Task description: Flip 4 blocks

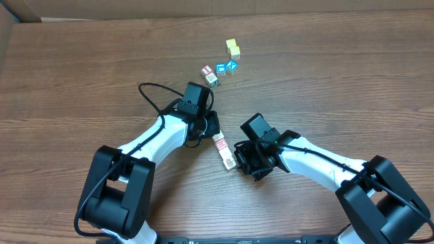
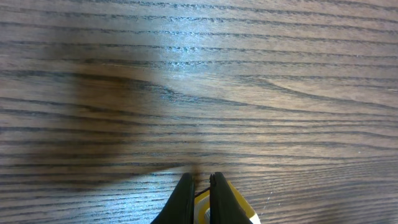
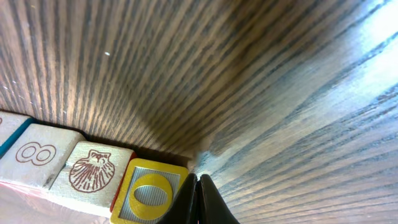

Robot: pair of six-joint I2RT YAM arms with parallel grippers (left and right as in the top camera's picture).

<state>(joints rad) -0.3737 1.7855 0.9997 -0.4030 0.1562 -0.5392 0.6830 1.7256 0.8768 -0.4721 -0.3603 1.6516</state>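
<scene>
Between left claw [image 2: 200, 182] and right claw [image 3: 197, 185], row of blocks [image 1: 224, 152] on worktop [image 1: 339, 81]; both claws closed, empty; flips done unclear.

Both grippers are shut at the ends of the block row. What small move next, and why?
Probably ease the right gripper inward against the yellow-bordered O block. It sits shut beside that end block, the left gripper shut at the other end of the row, so pinching could let it roll together.
</scene>
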